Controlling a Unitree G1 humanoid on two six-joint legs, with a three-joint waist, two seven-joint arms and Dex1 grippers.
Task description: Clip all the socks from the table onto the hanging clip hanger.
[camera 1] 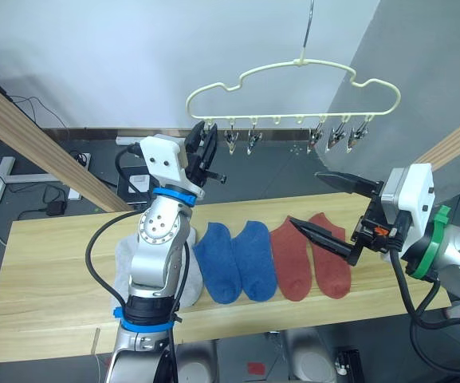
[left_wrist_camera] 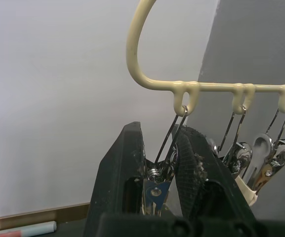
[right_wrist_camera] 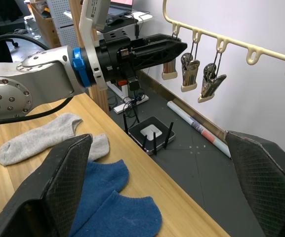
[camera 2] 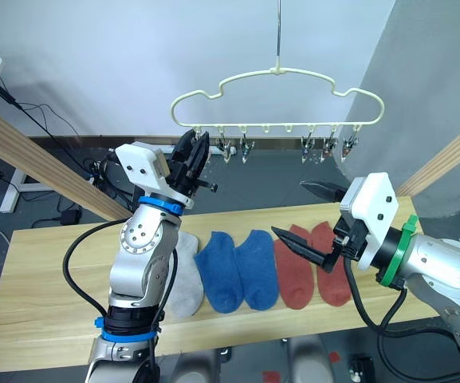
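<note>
A pale planked table (camera 1: 46, 271) crosses the lower frame before a white wall and dark floor. Six knit socks (camera 1: 249, 259) (grey, blue, red pairs) lie flat mid-table. The wavy wire clip hanger (camera 1: 293, 80) hangs upper centre; the left gripper (left_wrist_camera: 164, 168) pinches its end clip (left_wrist_camera: 157, 185). The right gripper (camera 1: 329, 203) gapes empty.

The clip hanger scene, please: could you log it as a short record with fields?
clip hanger: hanging above the table, no sock clipped on
left gripper: raised, fingers closed around the end clip
right gripper: open, empty, over the red socks
blue socks: flat on table
grey socks: flat on table
</note>
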